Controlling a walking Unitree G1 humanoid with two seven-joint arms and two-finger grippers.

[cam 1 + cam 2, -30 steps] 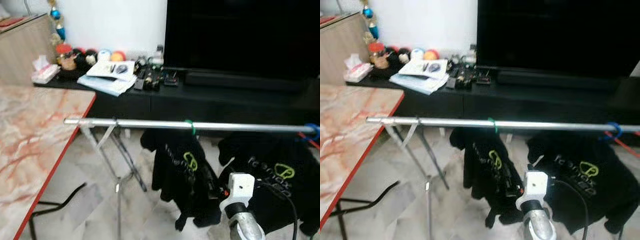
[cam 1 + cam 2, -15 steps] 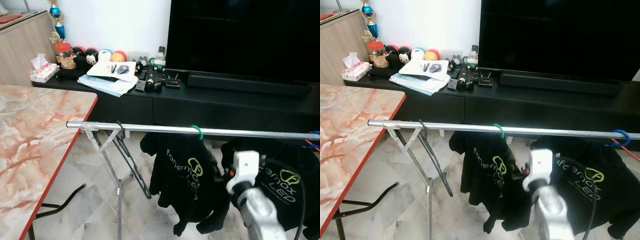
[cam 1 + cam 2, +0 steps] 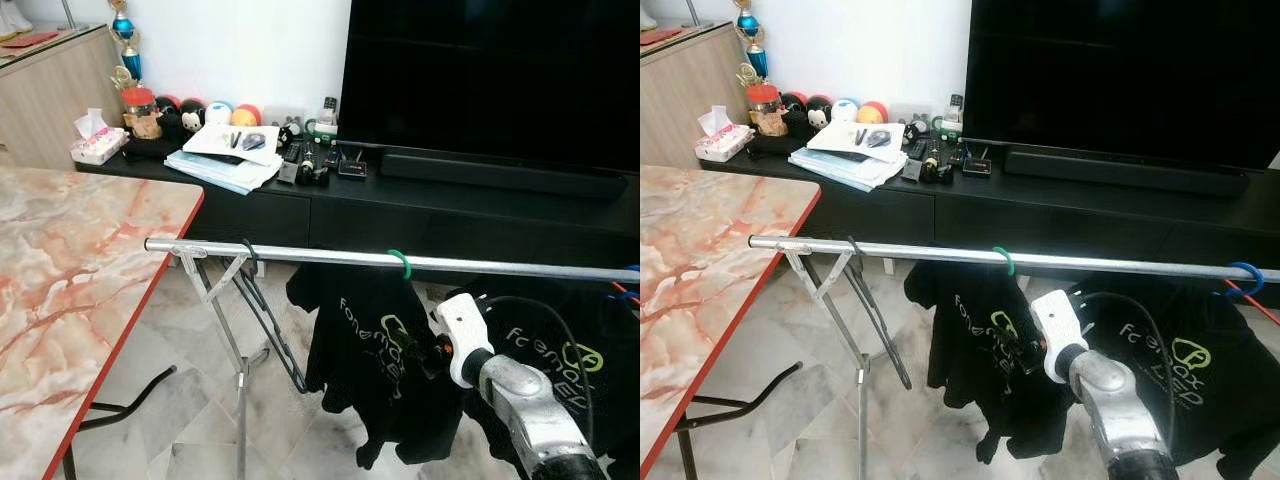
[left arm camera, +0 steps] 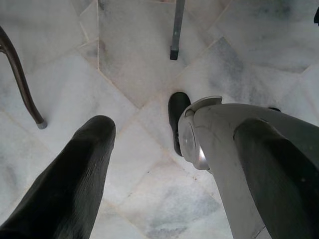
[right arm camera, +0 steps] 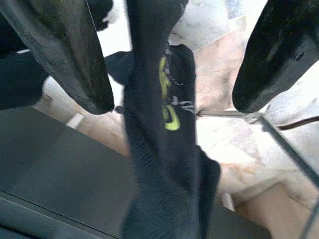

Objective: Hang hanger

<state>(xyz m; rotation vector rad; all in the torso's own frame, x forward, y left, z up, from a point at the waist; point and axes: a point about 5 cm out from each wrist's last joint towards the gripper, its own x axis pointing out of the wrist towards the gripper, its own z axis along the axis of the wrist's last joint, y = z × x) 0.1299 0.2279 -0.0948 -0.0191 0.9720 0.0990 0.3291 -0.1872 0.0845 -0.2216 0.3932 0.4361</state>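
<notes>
A silver rail (image 3: pixel 300 254) runs across the room at waist height. On it a green hanger hook (image 3: pixel 400 263) carries a black T-shirt (image 3: pixel 372 350) with a green logo. An empty dark hanger (image 3: pixel 268 325) hangs near the rail's left end. My right gripper (image 5: pixel 172 104) is open just below the rail, and the black T-shirt (image 5: pixel 159 124) hangs between its fingers. The right arm's white wrist block (image 3: pixel 461 335) sits beside that shirt. My left gripper (image 4: pixel 177 127) hangs open over the marble floor.
A second black shirt (image 3: pixel 565 350) hangs from a blue hook (image 3: pixel 1243 273) at the rail's right end. A marble table with a red edge (image 3: pixel 70 300) stands on the left. The rack's folding legs (image 3: pixel 225 330) are below the rail. Behind them is a black TV console (image 3: pixel 450 195).
The view has shifted and sharpened. My right arm has lowered and swung left, so its wrist now sits by the shirt on the green hanger.
</notes>
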